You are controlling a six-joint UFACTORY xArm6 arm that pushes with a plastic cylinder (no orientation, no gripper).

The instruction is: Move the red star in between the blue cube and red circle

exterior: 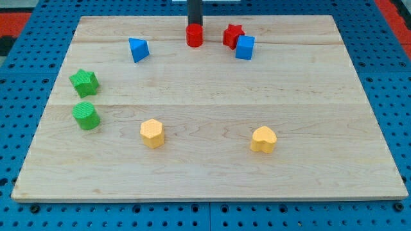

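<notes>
The red star (232, 35) lies near the view's top, touching the upper left of the blue cube (244, 47). The red circle (194, 36) is a short cylinder to the star's left, with a gap between them. My tip (194, 24) comes down from the view's top edge and ends right behind the red circle, at or touching its far side. The star is to the tip's right.
A blue triangle (138, 49) lies at the upper left. A green star (84, 82) and a green cylinder (85, 115) sit at the left edge. A yellow hexagon (152, 133) and a yellow heart (263, 139) lie lower on the wooden board (212, 96).
</notes>
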